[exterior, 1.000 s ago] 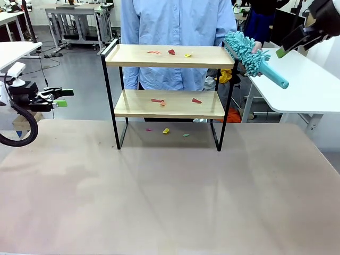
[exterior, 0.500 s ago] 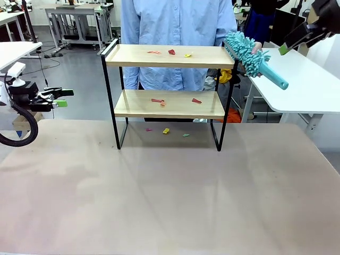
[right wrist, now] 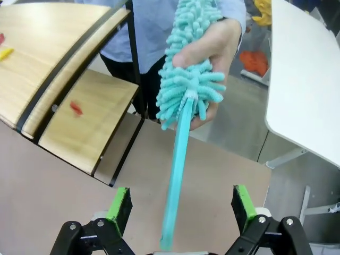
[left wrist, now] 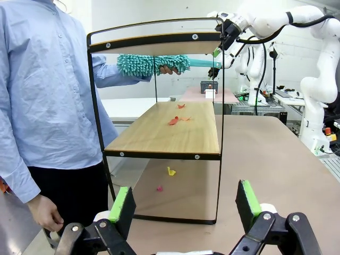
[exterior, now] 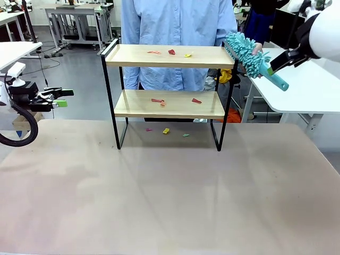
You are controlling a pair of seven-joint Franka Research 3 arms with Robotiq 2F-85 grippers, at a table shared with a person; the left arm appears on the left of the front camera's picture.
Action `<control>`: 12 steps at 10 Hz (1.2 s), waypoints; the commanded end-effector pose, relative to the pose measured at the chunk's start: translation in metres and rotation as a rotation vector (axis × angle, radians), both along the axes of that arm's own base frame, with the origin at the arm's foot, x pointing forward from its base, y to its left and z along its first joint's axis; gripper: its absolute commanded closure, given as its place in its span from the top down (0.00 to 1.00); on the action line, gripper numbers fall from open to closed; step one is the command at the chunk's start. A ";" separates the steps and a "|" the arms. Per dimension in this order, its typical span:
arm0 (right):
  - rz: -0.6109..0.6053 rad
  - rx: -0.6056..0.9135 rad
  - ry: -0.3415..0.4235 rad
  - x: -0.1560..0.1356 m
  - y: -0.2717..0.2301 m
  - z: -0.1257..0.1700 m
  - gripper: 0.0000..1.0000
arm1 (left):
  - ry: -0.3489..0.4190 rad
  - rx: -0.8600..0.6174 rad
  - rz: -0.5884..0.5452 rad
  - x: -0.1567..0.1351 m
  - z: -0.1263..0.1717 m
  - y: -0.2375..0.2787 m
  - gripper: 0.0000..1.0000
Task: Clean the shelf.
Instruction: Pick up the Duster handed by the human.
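Shelf | left claw: open, well to its left | right claw: open astride duster handle, to right

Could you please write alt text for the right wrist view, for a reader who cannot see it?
A person's hand holds out a teal fluffy duster by its head, its handle reaching between the open fingers of the right gripper. At left stands a two-tier wooden shelf with small coloured scraps on its boards.

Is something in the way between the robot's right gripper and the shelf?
Yes. The teal duster, held up by the person's hand, sits between the open right gripper and the shelf, off the shelf's right end. Its handle points in between the gripper's fingers.
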State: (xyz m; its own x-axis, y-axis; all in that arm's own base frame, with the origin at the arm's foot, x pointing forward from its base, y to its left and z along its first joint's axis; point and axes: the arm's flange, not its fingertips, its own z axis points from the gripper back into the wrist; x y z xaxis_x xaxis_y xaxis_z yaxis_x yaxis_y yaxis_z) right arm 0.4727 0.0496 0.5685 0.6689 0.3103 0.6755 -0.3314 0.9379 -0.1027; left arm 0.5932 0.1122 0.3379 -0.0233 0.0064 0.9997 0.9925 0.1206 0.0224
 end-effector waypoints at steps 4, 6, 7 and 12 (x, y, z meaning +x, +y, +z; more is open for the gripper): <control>-0.030 -0.028 0.030 -0.003 0.005 -0.013 1.00 | 0.000 0.001 0.000 -0.001 0.003 0.000 1.00; -0.037 -0.025 0.038 0.000 0.008 -0.018 1.00 | 0.000 0.001 0.000 -0.001 0.003 0.000 1.00; -0.043 -0.019 0.028 0.001 0.009 -0.019 0.85 | 0.000 0.001 0.000 -0.001 0.003 0.000 1.00; -0.076 -0.031 0.044 0.004 0.010 -0.021 0.00 | 0.000 0.001 0.000 -0.001 0.003 0.000 1.00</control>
